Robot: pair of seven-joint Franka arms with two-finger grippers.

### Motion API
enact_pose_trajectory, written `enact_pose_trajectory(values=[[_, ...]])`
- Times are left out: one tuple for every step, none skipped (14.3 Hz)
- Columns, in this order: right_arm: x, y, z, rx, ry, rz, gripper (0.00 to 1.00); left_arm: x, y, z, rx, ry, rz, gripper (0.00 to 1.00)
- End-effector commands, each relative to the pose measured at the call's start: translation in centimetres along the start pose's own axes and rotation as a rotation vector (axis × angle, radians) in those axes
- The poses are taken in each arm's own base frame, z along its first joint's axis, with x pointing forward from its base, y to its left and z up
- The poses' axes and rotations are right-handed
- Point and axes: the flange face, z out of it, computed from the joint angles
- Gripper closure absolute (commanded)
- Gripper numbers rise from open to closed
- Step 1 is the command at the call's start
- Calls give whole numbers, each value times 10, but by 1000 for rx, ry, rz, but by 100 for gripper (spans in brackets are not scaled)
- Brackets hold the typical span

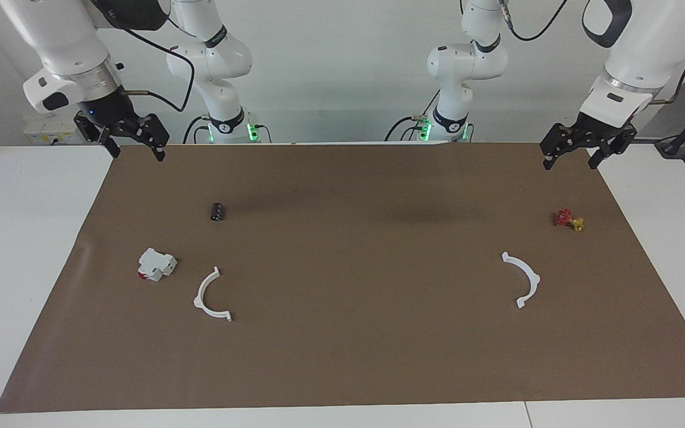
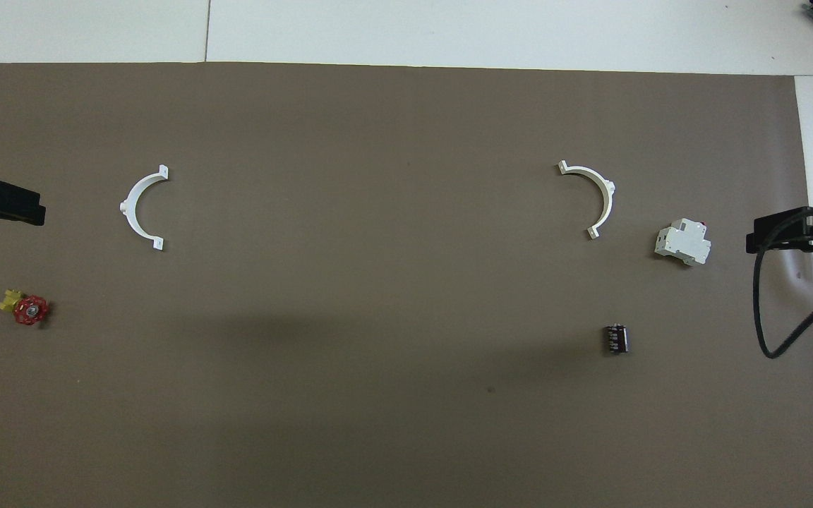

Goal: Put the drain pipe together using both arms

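Drain pipe halves lay unjoined on the brown mat (image 1: 342,356): one arc (image 1: 213,295) toward the right arm's end, the other arc (image 1: 522,279) toward the left arm's. Right gripper (image 1: 134,147) and left gripper (image 1: 574,156) hung with jaws spread over the mat's two ends; everything remained to do.

White counter (image 1: 33,238) carries a brown mat (image 1: 342,356) over most of its top. On the mat, toward the right arm's end: one white half-ring arc (image 1: 211,295), just beside a blocky white piece with a red part (image 1: 156,264), and a small black cylinder (image 1: 217,211) nearer the robots. Toward the left arm's end: the other white half-ring arc (image 1: 524,279), well apart from the first, and a small red-and-yellow piece (image 1: 568,219) nearer the robots.
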Motion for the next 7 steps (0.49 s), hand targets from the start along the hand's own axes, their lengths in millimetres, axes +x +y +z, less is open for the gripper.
enact_pose_trajectory(values=[[-4,3,-1,-15,3,-18,0,-8,-1,-1,-11,-6,-6,0],[-4,3,-1,-13,3,-18,0,-8,-1,-1,-11,-6,-6,0],[-5,3,0,-15,-3,-18,0,-8,-1,-2,-11,-4,-6,0],[-5,3,0,-14,-5,-18,0,-8,0,-1,-11,-6,-5,0],[-5,3,0,-14,-2,-15,0,-8,-1,-1,-11,-6,-6,0],[-4,4,0,-12,3,-10,0,-8,-1,-1,-11,-6,-6,0],[-4,2,0,-7,2,-13,0,-8,-1,-1,-11,-6,-6,0]])
